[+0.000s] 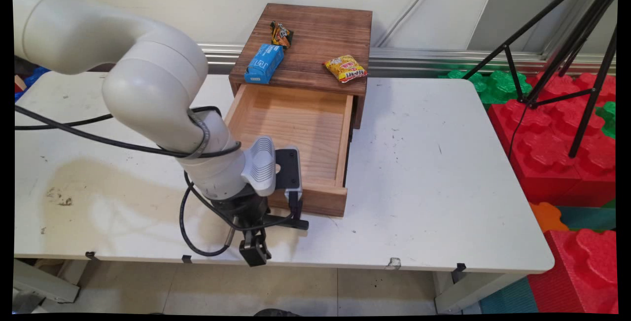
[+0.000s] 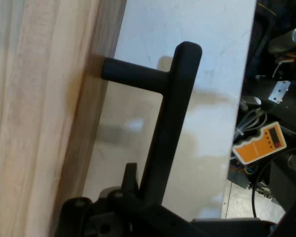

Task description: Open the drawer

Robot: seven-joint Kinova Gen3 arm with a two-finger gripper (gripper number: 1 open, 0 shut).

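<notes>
Arm (image 1: 148, 79): smooth glossy white links, rounded cylindrical joints. Wrist carries a pale grey ribbed cap (image 1: 260, 165) and a black flat camera mount (image 1: 288, 168). Black cables (image 1: 98, 138) run along the forearm and loop beneath the wrist. Gripper (image 1: 255, 251): matte black, two-finger, with pinned linkage; round pivot bosses (image 2: 79, 205) visible in the hand view.

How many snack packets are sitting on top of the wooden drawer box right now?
3, all on the box top: a dark packet at the back left, a blue packet just in front of it, and a yellow packet front right. None seem hidden.
</notes>
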